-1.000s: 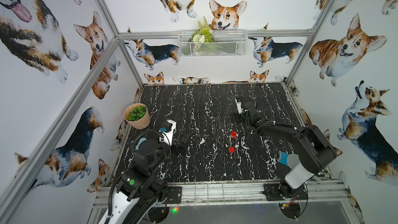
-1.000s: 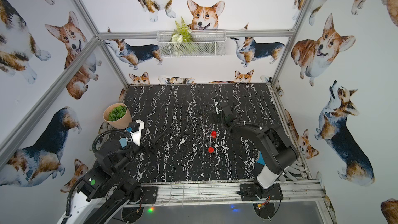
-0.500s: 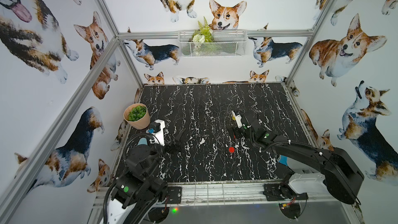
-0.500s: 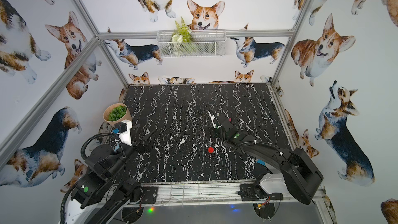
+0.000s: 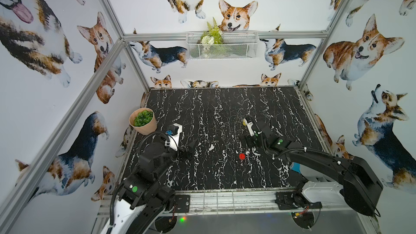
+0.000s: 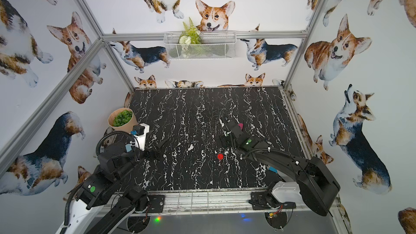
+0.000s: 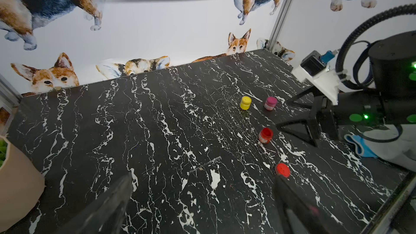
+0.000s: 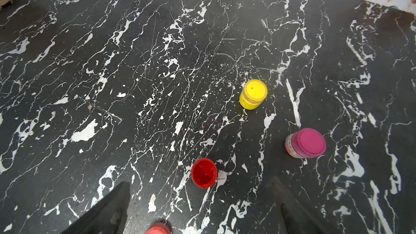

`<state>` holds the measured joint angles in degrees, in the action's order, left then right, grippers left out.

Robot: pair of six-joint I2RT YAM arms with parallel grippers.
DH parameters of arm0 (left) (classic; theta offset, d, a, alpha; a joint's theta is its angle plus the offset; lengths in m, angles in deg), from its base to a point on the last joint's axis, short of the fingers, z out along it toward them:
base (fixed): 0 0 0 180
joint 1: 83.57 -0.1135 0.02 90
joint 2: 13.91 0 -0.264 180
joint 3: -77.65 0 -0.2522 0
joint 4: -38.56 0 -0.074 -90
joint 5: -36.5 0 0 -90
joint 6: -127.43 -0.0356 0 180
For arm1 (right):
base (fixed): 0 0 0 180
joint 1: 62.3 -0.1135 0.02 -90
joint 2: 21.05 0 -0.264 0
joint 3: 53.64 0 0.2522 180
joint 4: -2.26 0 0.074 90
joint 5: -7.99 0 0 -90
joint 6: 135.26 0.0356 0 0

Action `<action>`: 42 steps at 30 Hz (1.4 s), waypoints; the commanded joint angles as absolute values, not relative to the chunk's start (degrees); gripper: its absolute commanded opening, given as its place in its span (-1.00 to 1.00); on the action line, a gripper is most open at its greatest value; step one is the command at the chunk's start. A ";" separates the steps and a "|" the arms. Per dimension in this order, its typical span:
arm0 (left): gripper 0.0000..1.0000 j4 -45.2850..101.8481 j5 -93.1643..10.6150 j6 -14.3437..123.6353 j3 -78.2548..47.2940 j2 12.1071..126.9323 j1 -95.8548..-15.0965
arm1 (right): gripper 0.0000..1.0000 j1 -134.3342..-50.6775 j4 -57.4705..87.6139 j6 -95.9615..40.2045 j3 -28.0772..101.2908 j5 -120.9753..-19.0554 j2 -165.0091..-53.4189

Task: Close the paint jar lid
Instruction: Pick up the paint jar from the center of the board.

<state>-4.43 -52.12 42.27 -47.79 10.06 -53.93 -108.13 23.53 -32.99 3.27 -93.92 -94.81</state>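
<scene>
Right hand, jaws apart and empty, hangs by the open red jar, seemingly to steady it; its lid lies nearer on the desk, before the spread left hand.

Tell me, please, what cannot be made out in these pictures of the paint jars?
Open red jar: hidden by the right gripper in both top views.
Red lid: cut off by the bottom edge of the right wrist view.
Yellow jar: almost wholly behind the right gripper in both top views.
Label on the pink jar: too small and blurred to read.
</scene>
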 commanded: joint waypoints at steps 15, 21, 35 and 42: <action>1.00 -5.00 -52.00 40.70 -47.70 10.09 -54.13 | 0.71 -108.97 33.10 -27.25 10.32 -98.73 -107.65; 1.00 -4.82 -51.26 40.77 -47.81 10.13 -54.11 | 0.51 -107.71 31.84 -26.37 9.92 -96.18 -110.00; 1.00 -4.82 -51.22 40.77 -47.80 10.08 -54.13 | 0.17 -107.39 28.95 -25.42 9.94 -94.51 -114.80; 1.00 -4.82 -51.46 40.68 -47.85 9.99 -54.13 | 0.09 -107.39 27.92 -25.97 9.93 -94.65 -115.31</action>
